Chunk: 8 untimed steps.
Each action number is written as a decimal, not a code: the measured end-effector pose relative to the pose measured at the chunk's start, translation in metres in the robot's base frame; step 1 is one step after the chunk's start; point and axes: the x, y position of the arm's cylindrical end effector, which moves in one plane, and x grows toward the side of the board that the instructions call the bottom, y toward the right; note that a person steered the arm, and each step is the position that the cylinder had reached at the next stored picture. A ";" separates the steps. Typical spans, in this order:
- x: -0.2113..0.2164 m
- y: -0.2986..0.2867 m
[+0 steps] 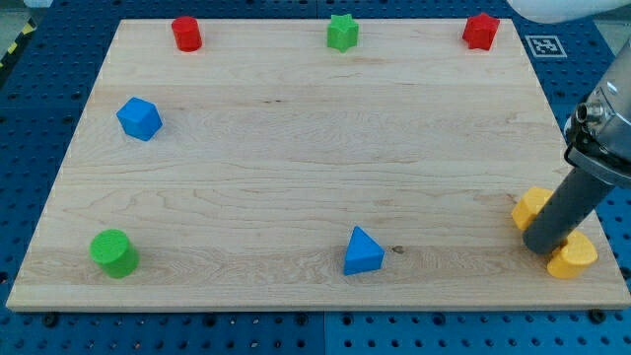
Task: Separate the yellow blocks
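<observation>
Eight small coloured blocks lie on the pale wooden board [296, 148], recorded from the view's left to its right.

Green cylinder block [113, 252]: near the bottom left corner. Blue cube-like block [139, 118]: left side, mid-height. Red cylinder block [186, 34]: top edge, left. Green star-shaped block [342, 33]: top edge, centre. Blue triangular block [363, 250]: bottom edge, centre. Red star-shaped block [480, 31]: top edge, right. All six stand well apart from the work area.

Task items: the upper yellow block [529, 208], shape not clear, and the lower yellow block [574, 257], a rounded piece, both sit near the bottom right corner, close together.

My tip [543, 248] is down on the board between the pair, the dark rod covering part of each. Contact with either block cannot be confirmed, as the rod hides the gap. The rod carries no jaws and holds nothing.

Governing relation: the upper yellow block lies up and to the view's left of my tip; the lower yellow block lies down and to the view's right, already near the board edge. Judgement: open board lies to the left, so pushing the upper block that way appears the safer means of separation. Pushing the lower block risks sending it off the board.
</observation>
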 end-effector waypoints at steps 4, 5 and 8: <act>-0.102 0.000; -0.119 0.000; -0.098 -0.083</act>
